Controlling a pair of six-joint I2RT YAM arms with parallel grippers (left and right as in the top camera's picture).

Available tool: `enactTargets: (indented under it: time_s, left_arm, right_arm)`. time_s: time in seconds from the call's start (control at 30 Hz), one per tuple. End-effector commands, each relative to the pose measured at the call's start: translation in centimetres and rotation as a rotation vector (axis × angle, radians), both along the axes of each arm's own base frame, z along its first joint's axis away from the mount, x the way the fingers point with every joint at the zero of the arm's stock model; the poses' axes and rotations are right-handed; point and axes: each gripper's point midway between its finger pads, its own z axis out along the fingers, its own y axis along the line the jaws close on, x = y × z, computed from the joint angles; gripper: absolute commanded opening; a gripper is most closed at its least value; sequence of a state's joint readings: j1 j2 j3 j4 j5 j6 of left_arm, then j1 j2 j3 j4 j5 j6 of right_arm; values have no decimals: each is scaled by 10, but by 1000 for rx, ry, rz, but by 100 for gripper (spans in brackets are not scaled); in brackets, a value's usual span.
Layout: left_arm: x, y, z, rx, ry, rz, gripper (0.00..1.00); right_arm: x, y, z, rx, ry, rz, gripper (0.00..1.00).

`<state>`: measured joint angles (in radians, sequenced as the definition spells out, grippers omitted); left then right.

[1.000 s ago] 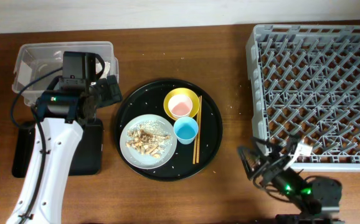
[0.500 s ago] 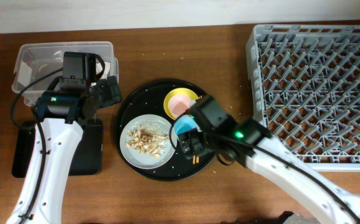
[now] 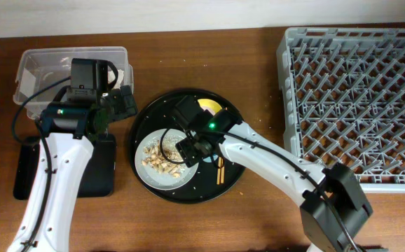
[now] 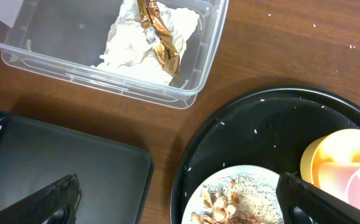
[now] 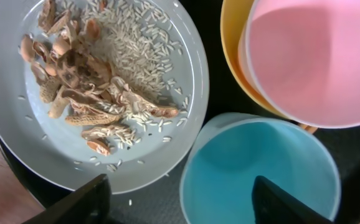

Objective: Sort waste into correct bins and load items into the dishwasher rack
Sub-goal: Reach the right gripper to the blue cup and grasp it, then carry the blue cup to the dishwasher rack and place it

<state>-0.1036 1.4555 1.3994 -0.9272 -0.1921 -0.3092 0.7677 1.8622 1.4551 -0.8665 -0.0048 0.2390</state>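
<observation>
The crumpled white napkin lies in the clear tub, with a brown wrapper on it. My left gripper is open and empty, hovering between the small black tray and the grey plate. My right gripper is open over the round tray, one finger over the plate, the other over the light-blue cup. Tan food scraps and rice lie on the plate. The pink cup sits in the yellow bowl. In the overhead view my right arm partly hides both cups.
The dishwasher rack stands at the right. The round speckled black tray holds the dishes, with the chopsticks partly showing under my right arm. The clear tub and black tray sit at the left.
My right arm swung from the front right corner to over the round tray, then further left above the blue cup and plate. The left arm has not moved.
</observation>
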Motion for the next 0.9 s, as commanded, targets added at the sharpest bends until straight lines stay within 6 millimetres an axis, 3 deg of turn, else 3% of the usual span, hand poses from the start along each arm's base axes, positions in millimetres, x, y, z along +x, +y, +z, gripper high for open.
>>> enactTargets:
  time_s: [0.0, 0.03, 0.17, 0.23, 0.27, 0.37, 0.43, 0.53, 0.63, 0.73, 0.8, 0.87]
  left_arm:
    - [-1, 3, 3, 11, -9, -2, 99]
    - [-1, 3, 3, 11, -9, -2, 99]
    - [-1, 3, 3, 11, -9, -2, 99]
    - [-1, 3, 3, 11, -9, -2, 99]
    - [-1, 3, 3, 11, -9, -2, 99]
    - [-1, 3, 3, 11, -9, -2, 99]
    - [-1, 3, 3, 11, -9, -2, 100]
    - [-1, 3, 3, 11, -9, -2, 99]
    - [-1, 3, 3, 11, -9, -2, 99]
    - [-1, 3, 3, 11, -9, -2, 99]
    - [-1, 3, 3, 11, -9, -2, 99]
    - [-1, 3, 3, 11, -9, -2, 99]
  right_arm:
    - [-1, 5, -16, -17, 35, 0, 68]
    - [-2, 4, -21, -25, 49, -21, 65]
    - [-1, 3, -22, -28, 45, -28, 31]
    - [-1, 3, -22, -28, 45, -28, 21]
    - [-1, 2, -22, -30, 50, -38, 7]
    - [-2, 0, -13, -32, 54, -43, 4]
    - [3, -3, 17, -42, 24, -53, 4]
    - [19, -27, 91, -37, -50, -118, 4]
    - [37, -81, 160, 33, -155, -251, 4]
    - [39, -175, 217, 138, -239, -481, 4]
    - [35, -224, 233, 167, -265, -615, 4]
    - [31, -280, 236, 146, -269, -742, 4]
